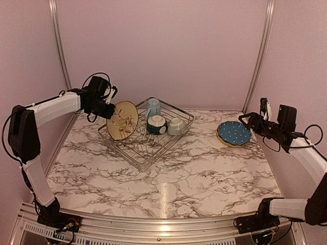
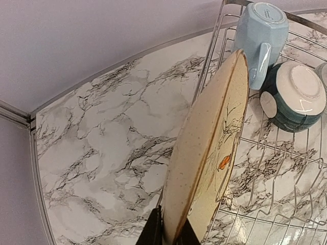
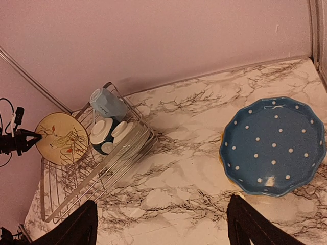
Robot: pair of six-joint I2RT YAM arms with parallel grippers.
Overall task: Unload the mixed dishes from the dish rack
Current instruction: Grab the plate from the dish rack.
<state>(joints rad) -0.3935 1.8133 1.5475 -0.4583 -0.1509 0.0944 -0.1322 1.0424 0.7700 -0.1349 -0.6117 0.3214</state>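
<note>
Top external — left end effector [image 1: 113, 105] tight on cream plate [image 1: 122, 120] rim at dish rack [image 1: 120, 151] edge — right end effector [image 3: 162, 200] agape.

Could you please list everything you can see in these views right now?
dish rack: one, silver wire, table's left-centre
cream plate: one, leaf motif, upright at rack's left corner
mug: one, pale blue, inverted at rack's back
teal bowl: one, dark teal and white, inverted in rack
grey-green bowl: one, pale, beside teal bowl
blue plate: one, white dots, flat on table's right
mustard plate: one, edge showing under blue plate
table: one, marbled white
left gripper: shut on cream plate
right gripper: open, near blue plate
</note>
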